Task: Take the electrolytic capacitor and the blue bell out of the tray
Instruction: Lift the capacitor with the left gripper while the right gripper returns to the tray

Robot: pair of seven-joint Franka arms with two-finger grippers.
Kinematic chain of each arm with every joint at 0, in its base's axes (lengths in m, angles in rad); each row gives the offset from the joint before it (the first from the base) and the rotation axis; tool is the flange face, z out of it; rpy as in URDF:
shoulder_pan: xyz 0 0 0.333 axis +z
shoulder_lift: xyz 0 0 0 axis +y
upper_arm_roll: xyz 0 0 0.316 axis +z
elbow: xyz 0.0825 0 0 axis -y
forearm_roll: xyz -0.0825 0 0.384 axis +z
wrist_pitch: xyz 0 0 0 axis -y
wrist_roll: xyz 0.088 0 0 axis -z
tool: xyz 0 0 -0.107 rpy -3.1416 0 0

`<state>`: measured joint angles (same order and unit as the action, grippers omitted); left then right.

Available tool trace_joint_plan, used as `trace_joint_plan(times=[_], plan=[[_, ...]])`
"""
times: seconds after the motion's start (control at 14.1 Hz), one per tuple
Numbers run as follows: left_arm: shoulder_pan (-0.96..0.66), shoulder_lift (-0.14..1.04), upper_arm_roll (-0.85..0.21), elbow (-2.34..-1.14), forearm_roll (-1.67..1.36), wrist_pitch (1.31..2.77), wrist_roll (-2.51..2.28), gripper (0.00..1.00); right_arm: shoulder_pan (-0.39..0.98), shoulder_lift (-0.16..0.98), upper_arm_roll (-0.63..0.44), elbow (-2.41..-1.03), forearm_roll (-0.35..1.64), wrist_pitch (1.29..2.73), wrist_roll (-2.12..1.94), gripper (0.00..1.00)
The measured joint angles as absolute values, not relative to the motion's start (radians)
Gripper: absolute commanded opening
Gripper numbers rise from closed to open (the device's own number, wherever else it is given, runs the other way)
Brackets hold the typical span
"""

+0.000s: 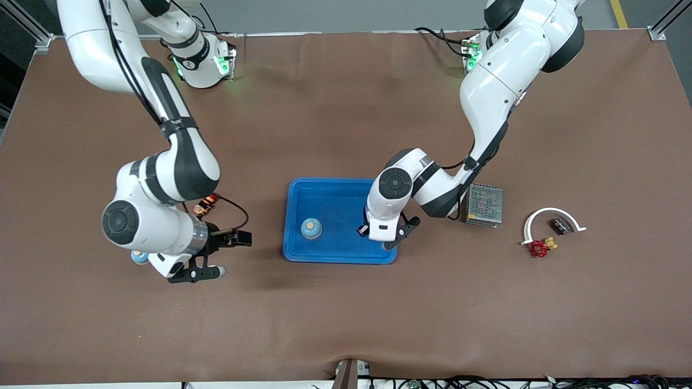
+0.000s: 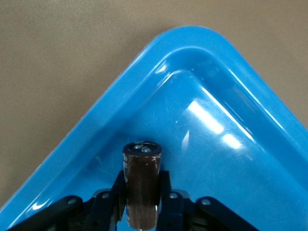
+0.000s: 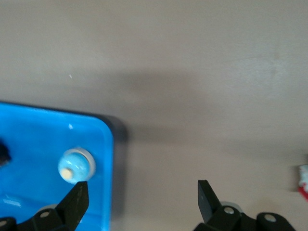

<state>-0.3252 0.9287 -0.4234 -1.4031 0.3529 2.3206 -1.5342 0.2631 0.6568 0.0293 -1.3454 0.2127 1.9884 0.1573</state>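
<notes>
A blue tray (image 1: 340, 194) lies mid-table. A light-blue bell (image 1: 312, 228) with a tan button stands in it, toward the right arm's end. My left gripper (image 1: 381, 236) is over the tray's corner that is nearer the front camera, at the left arm's end. In the left wrist view this gripper (image 2: 143, 192) is shut on a dark brown capacitor (image 2: 142, 178) just above the tray floor (image 2: 226, 159). My right gripper (image 1: 197, 270) is open and empty over bare table beside the tray. Its wrist view shows its gripper (image 3: 143, 197), the bell (image 3: 76, 166) and the tray (image 3: 33, 144).
A metal mesh box (image 1: 484, 204) lies beside the tray toward the left arm's end. Past it are a white curved piece (image 1: 551, 214), a small dark part (image 1: 559, 226) and a red knob (image 1: 538, 248). An orange part (image 1: 205, 206) and a light-blue object (image 1: 139, 257) lie by the right arm.
</notes>
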Motion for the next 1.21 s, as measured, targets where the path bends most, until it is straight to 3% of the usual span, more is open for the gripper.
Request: trace_joint_plan(times=[0.64,1.21], plan=[[-0.320,0.865,-0.424,-1.363,0.353,2.242,-1.533,0.00,0.440,0.727,0.028,-1.360,0.213,2.163,0.484,1.00],[-0.238,0.759,-0.423,-1.362,0.353,2.082,-1.352,0.00,0.486,0.810,0.026,-1.364,0.212,2.176,0.491,1.00]])
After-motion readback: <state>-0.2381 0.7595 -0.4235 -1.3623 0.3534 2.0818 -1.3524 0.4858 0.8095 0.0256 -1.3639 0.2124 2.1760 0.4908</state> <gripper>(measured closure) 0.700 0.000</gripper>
